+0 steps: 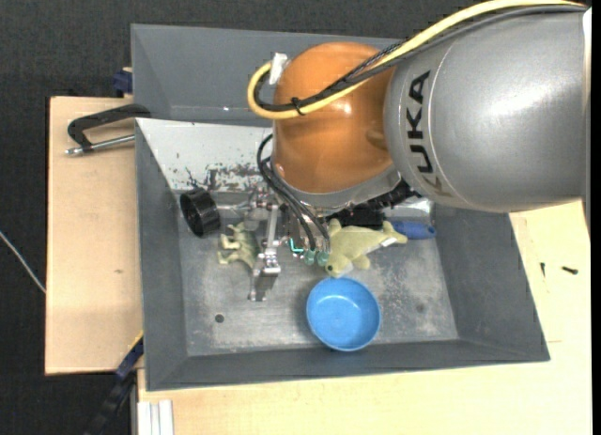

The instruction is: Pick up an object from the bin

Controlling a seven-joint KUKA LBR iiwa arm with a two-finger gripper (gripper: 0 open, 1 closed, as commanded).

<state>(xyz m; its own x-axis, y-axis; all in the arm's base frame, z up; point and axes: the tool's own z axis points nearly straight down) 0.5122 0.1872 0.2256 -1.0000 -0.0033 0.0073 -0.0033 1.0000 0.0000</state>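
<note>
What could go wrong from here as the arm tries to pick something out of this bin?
1. The hand is low between a pale piece and a yellowish toy, and it may shove them aside rather than grip one.
2. The blue bowl lies close by, so a sideways move could knock it.
3. The hand looks near the bin floor, and pushing lower could jam it.

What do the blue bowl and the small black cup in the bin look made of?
Blue bowl: probably plastic, smooth, with a soft sheen and even colour. Black cup: likely plastic or rubber, matte and without highlights; which one is unclear.
</note>
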